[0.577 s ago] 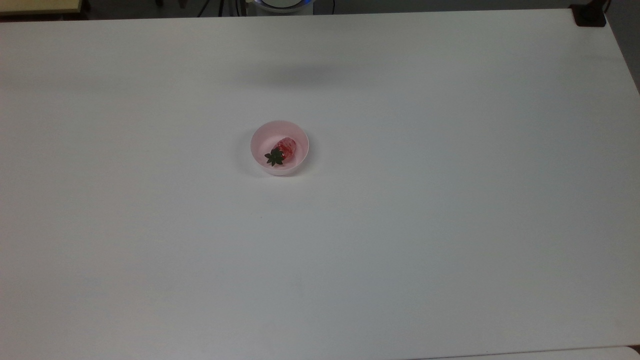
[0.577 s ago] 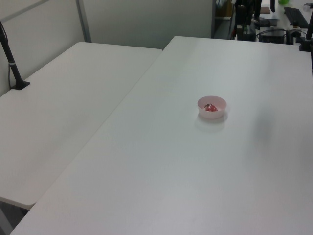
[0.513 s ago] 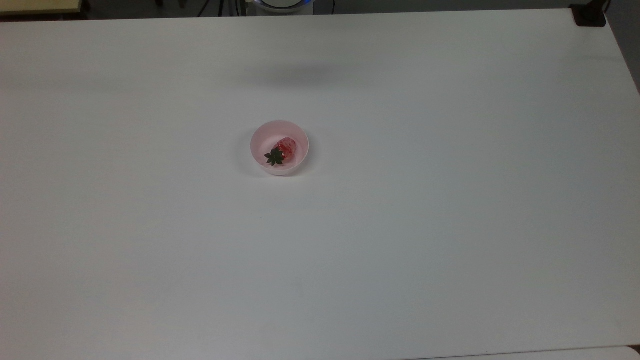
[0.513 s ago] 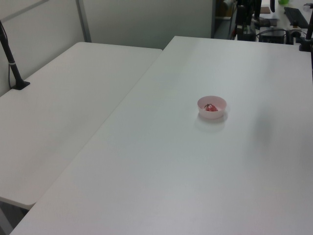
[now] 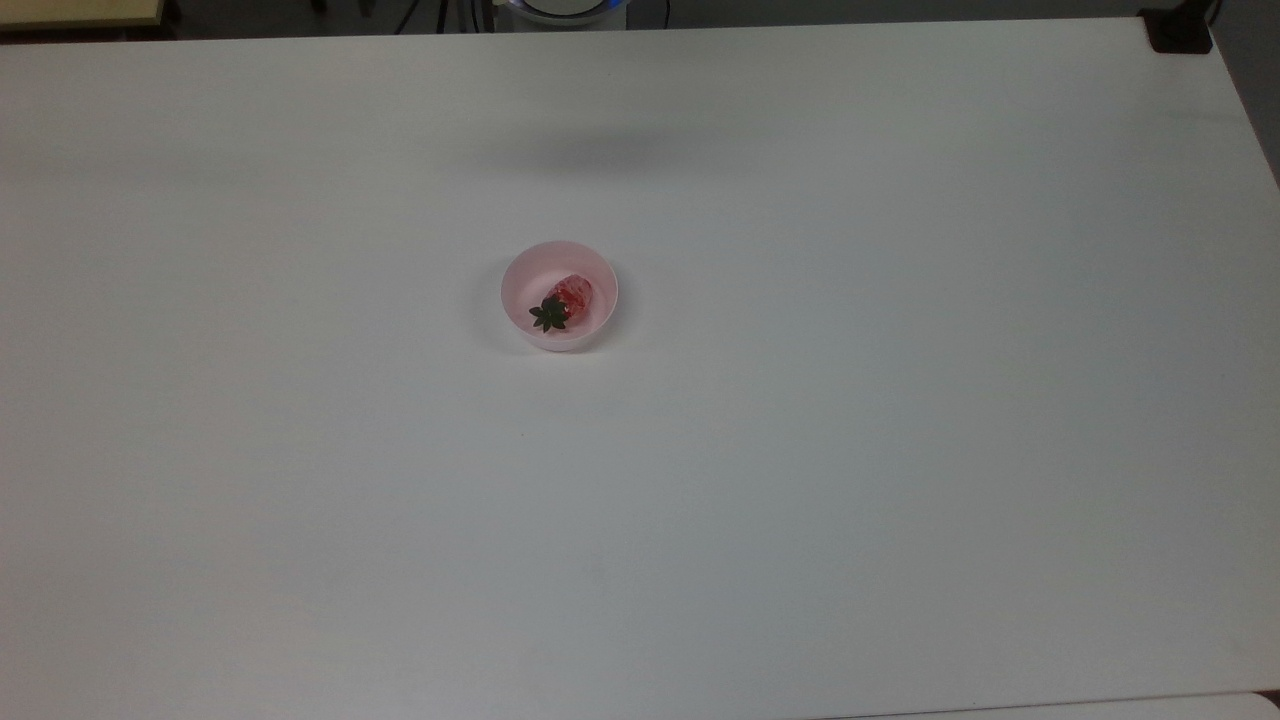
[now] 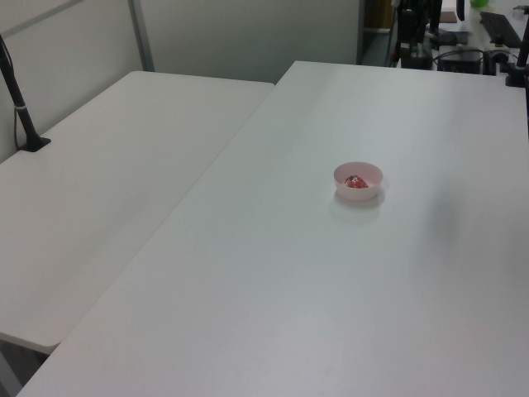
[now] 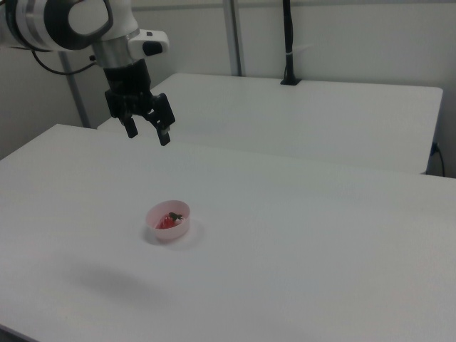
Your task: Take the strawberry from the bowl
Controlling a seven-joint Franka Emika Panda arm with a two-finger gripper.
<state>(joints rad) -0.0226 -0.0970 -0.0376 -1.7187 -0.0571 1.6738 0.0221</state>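
The arm (image 7: 68, 21) is glossy white with rounded joints, dark grey bands and a black cable. Its pincer (image 7: 147, 133) is black, with two stubby fingers.

In the top view, the soft grey shadow (image 5: 620, 150) on the table (image 5: 900, 450), in the upper middle of the frame above the bowl (image 5: 522, 272), stayed in the same place.
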